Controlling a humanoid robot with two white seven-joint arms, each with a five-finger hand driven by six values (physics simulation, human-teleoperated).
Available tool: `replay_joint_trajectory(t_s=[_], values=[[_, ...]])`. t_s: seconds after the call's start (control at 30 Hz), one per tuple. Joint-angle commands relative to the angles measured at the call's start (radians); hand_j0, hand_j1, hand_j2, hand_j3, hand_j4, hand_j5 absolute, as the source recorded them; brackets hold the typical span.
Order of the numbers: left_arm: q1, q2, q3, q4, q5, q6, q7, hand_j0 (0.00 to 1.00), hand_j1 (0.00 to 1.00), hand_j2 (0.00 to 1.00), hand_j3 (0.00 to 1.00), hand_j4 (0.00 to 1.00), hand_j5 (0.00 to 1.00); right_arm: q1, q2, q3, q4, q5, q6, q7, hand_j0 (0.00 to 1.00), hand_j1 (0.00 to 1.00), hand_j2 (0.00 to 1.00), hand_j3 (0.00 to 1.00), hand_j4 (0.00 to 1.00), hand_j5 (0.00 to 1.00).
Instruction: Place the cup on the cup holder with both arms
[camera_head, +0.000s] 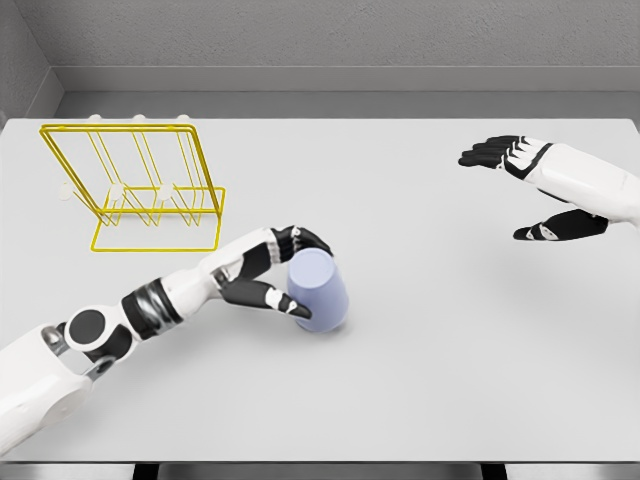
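Left hand (268, 272) wrapped round lilac cup (319, 291), mid-table, front-right of yellow rack (140, 185). Right hand (535, 190) spread, empty, hovering far right. Best: firm grip before lifting, cup kept steady, mouth lined up over rack peg.

The left hand (272, 272) covers part of the cup (320, 292) — its left edge hidden behind the thumb. The right arm (600, 185) runs off the right edge; the left arm's shoulder end (30, 400) is cut off at the lower left corner.
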Motion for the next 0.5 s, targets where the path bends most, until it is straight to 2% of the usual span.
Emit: replay_joint_trajectory(t_s=[0.0, 0.27, 0.47], values=[[0.0, 0.034, 0.016, -0.035, 0.009, 0.0, 0.001, 0.57, 0.57, 0.57, 0.57, 0.57, 0.57, 0.0, 0.008, -0.001, -0.001, -0.006, 0.003, -0.001, 1.0, 1.0, 1.0, 1.0, 1.0, 1.0], [-0.002, 0.1, 0.068, -0.056, 0.014, -0.001, 0.001, 0.58, 0.58, 0.58, 0.58, 0.58, 0.58, 0.0, 0.008, -0.001, -0.001, -0.006, 0.003, -0.001, 1.0, 1.0, 1.0, 1.0, 1.0, 1.0], [-0.002, 0.117, 0.096, -0.069, 0.031, -0.001, 0.001, 0.58, 0.58, 0.58, 0.58, 0.58, 0.58, 0.0, 0.008, -0.001, -0.001, -0.006, 0.003, -0.001, 1.0, 1.0, 1.0, 1.0, 1.0, 1.0]])
